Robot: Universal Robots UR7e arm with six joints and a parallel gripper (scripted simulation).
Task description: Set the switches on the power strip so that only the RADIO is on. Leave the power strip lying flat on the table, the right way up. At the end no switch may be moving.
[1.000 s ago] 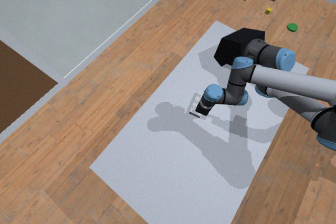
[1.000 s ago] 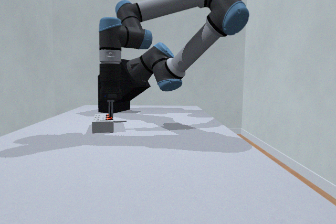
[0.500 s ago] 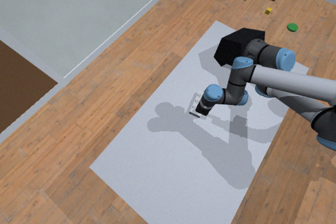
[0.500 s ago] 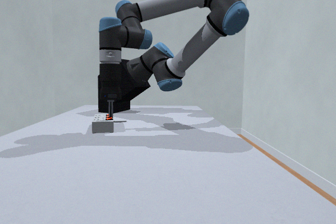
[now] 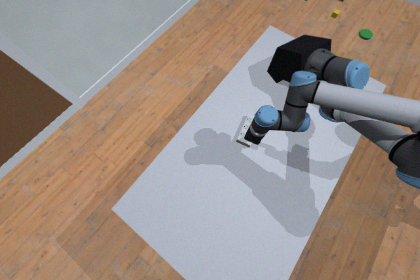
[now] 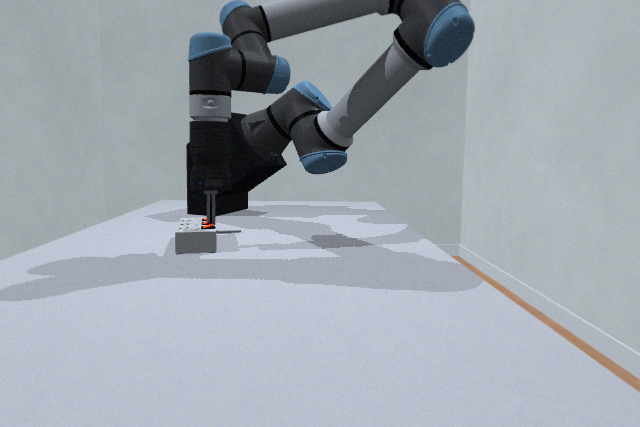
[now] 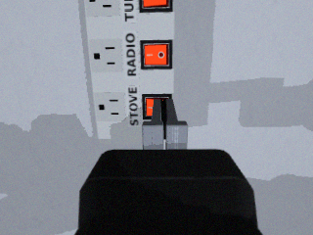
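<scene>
My pincer (image 7: 164,112) on the STOVE switch (image 7: 152,105)
Fingers closed together, empty, tips over the red rocker; RADIO switch (image 7: 156,54) just beyond.

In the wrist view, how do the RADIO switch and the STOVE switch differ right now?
The RADIO switch is fully visible with nothing over it; the STOVE switch is partly hidden by the shut tool. RADIO lies farther from the tool body, STOVE nearest. Both are orange-red rockers in black frames.

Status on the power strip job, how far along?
Done: nothing visibly finished; STOVE switch and RADIO switch both glow red, as does the one above. In hand: the shut gripper sits over the STOVE switch. Left: STOVE and the upper one off, RADIO kept on. Power strip lies flat.
</scene>
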